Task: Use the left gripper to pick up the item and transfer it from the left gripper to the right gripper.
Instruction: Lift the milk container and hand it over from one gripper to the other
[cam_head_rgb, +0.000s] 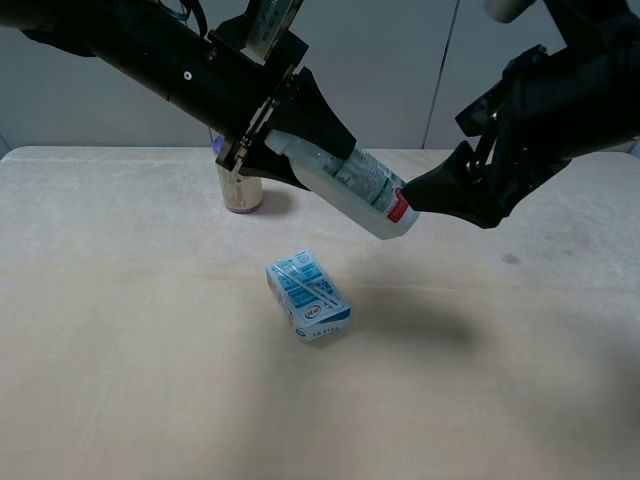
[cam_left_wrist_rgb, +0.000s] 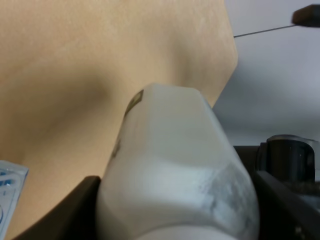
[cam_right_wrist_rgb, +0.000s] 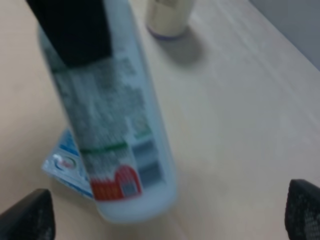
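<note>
My left gripper (cam_head_rgb: 318, 158) is shut on the white plastic bottle (cam_head_rgb: 352, 183) and holds it tilted in the air above the table. The bottle's base, with the red-edged label, points toward my right gripper (cam_head_rgb: 420, 195). In the left wrist view the bottle (cam_left_wrist_rgb: 175, 165) fills the space between the dark fingers (cam_left_wrist_rgb: 82, 205). In the right wrist view the bottle (cam_right_wrist_rgb: 115, 125) hangs between my right gripper's wide-open fingertips (cam_right_wrist_rgb: 30, 217), which do not touch it. The cap end shows between the left claw's fingers.
A blue-and-white carton (cam_head_rgb: 307, 296) lies on the beige table (cam_head_rgb: 150, 390) below the bottle. A purple-topped beige can (cam_head_rgb: 240, 190) stands behind the left arm. Both also show in the right wrist view: the carton (cam_right_wrist_rgb: 62, 162) and the can (cam_right_wrist_rgb: 167, 17).
</note>
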